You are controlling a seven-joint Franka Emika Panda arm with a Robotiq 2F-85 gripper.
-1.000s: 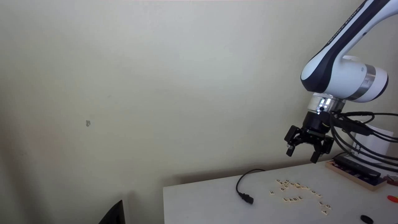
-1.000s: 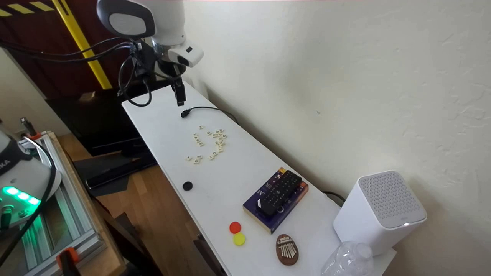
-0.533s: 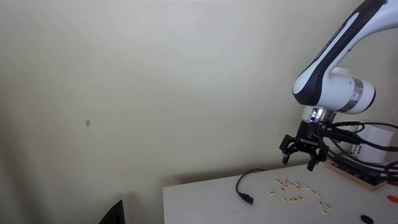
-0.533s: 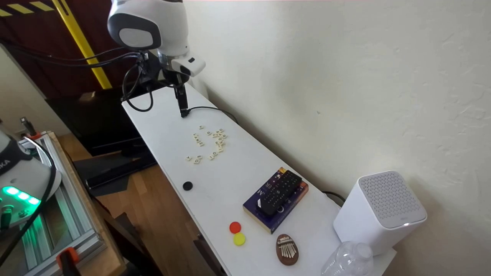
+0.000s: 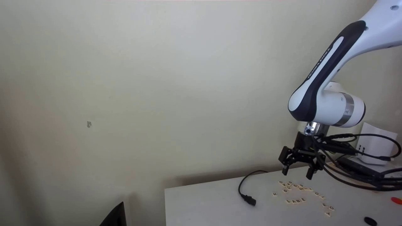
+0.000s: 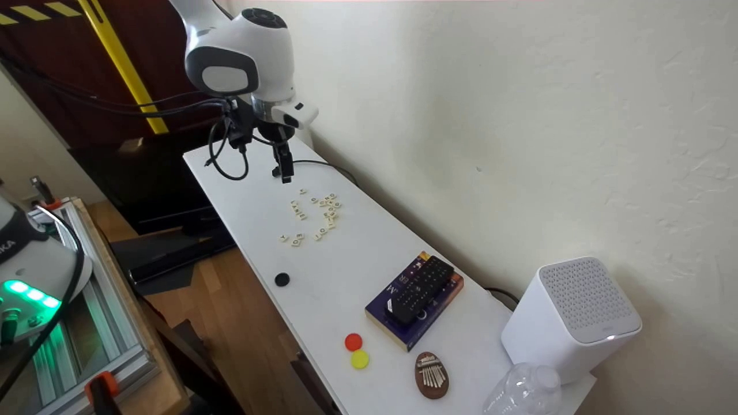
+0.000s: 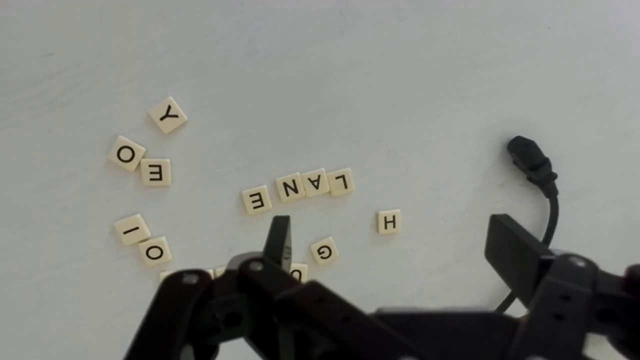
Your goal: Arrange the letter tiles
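Pale letter tiles lie loose on the white table. In the wrist view the L tile, A tile and N tile form a row, with the E tile slightly apart at its end. Alone sits the H tile; near it is the G tile. The Y tile and several more are further left, and some are partly hidden behind a finger. My gripper hangs above the table, its jaws wide apart and holding nothing. In the wrist view, the H tile appears between the fingertips.
A black cable with a plug lies beside the tiles. Further along the table are a black disc, a book under a remote, red and yellow discs, a thumb piano and a white box. A wall runs behind.
The arm has come down steadily, shifting left in an exterior view, so my gripper is now lower and closer to the tiles. It has stayed open. The tiles have not moved.
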